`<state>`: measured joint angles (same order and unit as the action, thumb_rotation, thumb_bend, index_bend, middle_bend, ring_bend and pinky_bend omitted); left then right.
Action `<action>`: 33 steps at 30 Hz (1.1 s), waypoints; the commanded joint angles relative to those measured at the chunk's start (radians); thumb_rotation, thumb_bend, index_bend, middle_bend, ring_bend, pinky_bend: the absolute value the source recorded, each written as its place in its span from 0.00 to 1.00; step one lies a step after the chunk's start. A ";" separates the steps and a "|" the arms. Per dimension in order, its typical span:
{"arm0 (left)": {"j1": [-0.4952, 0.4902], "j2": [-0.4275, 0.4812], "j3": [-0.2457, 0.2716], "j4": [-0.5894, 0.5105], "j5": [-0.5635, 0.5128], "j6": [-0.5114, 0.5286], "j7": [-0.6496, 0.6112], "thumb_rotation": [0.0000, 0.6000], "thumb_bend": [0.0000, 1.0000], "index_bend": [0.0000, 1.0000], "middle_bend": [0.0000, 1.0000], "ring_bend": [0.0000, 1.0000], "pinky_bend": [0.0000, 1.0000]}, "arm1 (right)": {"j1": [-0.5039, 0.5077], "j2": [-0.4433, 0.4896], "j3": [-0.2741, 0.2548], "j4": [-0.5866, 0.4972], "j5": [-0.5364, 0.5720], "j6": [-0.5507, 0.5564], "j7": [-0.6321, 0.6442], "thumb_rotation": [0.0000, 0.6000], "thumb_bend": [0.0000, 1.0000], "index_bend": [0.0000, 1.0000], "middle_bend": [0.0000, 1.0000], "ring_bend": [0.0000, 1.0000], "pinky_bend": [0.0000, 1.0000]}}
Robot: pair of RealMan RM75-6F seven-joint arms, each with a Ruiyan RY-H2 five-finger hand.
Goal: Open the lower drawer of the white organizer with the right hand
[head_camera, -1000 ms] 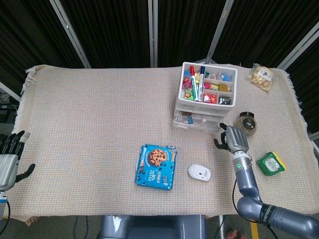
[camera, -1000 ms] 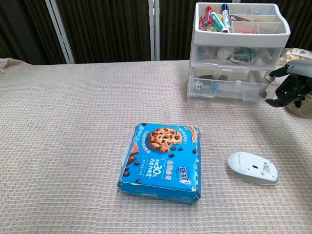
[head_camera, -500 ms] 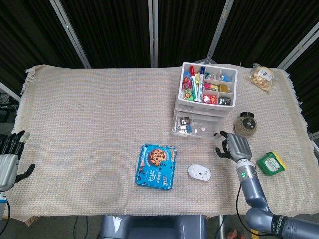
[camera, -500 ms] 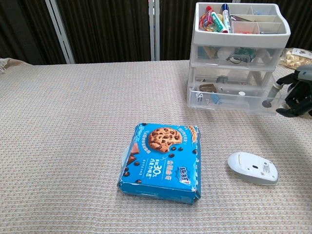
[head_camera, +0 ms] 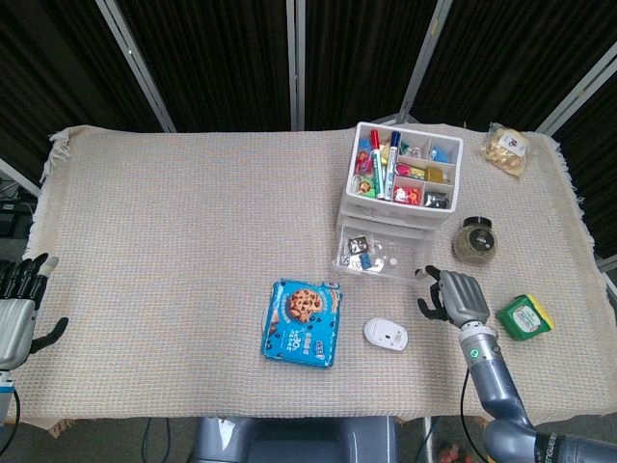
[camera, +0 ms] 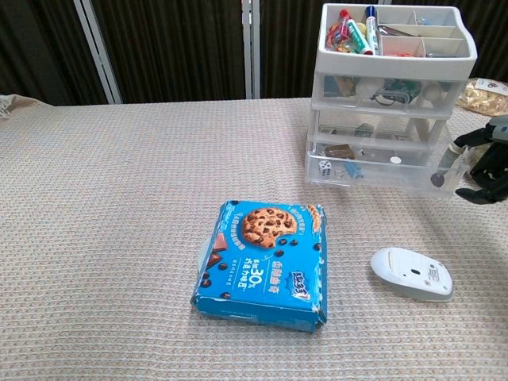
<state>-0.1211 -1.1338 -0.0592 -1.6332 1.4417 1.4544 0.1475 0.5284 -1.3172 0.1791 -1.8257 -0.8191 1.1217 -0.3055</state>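
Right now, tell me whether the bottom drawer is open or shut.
Open: the bottom drawer sticks out in front of the organizer, contents showing.

The white organizer (head_camera: 400, 183) stands upright at the far right of the counter (head_camera: 193, 241), its open top tray divided into compartments holding markers and small bits. Its clear lower drawer (camera: 381, 163) is pulled out toward the front, with small items inside, including a die.
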 commanded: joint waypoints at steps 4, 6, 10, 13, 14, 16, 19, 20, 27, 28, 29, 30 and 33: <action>0.000 0.000 0.000 0.000 0.000 0.000 0.000 1.00 0.32 0.03 0.00 0.00 0.00 | -0.002 0.003 0.012 -0.010 -0.020 0.008 0.018 1.00 0.32 0.31 0.84 0.88 0.65; 0.000 0.000 0.000 0.000 0.000 0.000 0.000 1.00 0.31 0.03 0.00 0.00 0.00 | -0.002 0.006 0.017 -0.015 -0.023 0.009 0.023 1.00 0.32 0.30 0.84 0.88 0.65; 0.000 0.000 0.000 0.000 0.000 0.000 0.000 1.00 0.32 0.03 0.00 0.00 0.00 | 0.000 0.016 0.030 -0.029 -0.026 0.013 0.030 1.00 0.31 0.28 0.83 0.88 0.65; 0.000 0.000 0.000 0.000 -0.001 0.000 0.000 1.00 0.31 0.03 0.00 0.00 0.00 | 0.003 0.024 0.038 -0.037 -0.027 0.014 0.032 1.00 0.25 0.27 0.83 0.87 0.65; 0.000 0.000 0.000 0.000 -0.001 -0.001 0.000 1.00 0.32 0.03 0.00 0.00 0.00 | 0.006 0.028 0.043 -0.041 -0.027 0.015 0.031 1.00 0.21 0.27 0.82 0.87 0.65; 0.000 0.000 0.000 -0.001 -0.001 -0.001 0.000 1.00 0.31 0.03 0.00 0.00 0.00 | 0.012 0.035 0.053 -0.050 -0.031 0.018 0.027 1.00 0.16 0.28 0.82 0.87 0.65; 0.000 0.000 0.000 0.000 0.000 0.000 -0.001 1.00 0.31 0.03 0.00 0.00 0.00 | 0.041 0.046 0.080 -0.061 -0.058 0.030 -0.008 1.00 0.10 0.32 0.83 0.87 0.65; 0.000 0.001 0.000 0.000 0.000 0.000 -0.001 1.00 0.32 0.03 0.00 0.00 0.00 | 0.048 0.048 0.084 -0.063 -0.056 0.029 -0.017 1.00 0.09 0.34 0.83 0.87 0.65; 0.000 0.001 0.000 0.001 0.001 0.000 -0.004 1.00 0.31 0.03 0.00 0.00 0.00 | 0.103 0.040 0.104 -0.048 -0.047 0.022 -0.087 1.00 0.02 0.44 0.94 0.96 0.66; 0.000 0.001 0.000 0.001 0.001 -0.001 -0.006 1.00 0.31 0.03 0.00 0.00 0.00 | 0.120 0.035 0.101 -0.029 -0.055 0.015 -0.116 1.00 0.01 0.46 0.97 0.98 0.66; 0.000 0.001 0.000 0.002 0.001 -0.001 -0.006 1.00 0.31 0.03 0.00 0.00 0.00 | 0.128 0.030 0.099 -0.018 -0.056 0.011 -0.128 1.00 0.00 0.47 0.98 0.98 0.66; 0.000 0.001 0.000 0.002 0.002 -0.001 -0.008 1.00 0.32 0.03 0.00 0.00 0.00 | 0.139 0.024 0.095 -0.003 -0.059 0.006 -0.144 1.00 0.00 0.49 0.99 0.99 0.66; -0.001 0.001 0.000 0.004 0.003 -0.002 -0.012 1.00 0.31 0.03 0.00 0.00 0.00 | 0.171 0.006 0.075 0.053 -0.088 -0.022 -0.184 1.00 0.00 0.53 1.00 1.00 0.66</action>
<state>-0.1220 -1.1325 -0.0589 -1.6297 1.4442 1.4527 0.1351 0.6742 -1.2959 0.2680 -1.8069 -0.8868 1.1198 -0.4618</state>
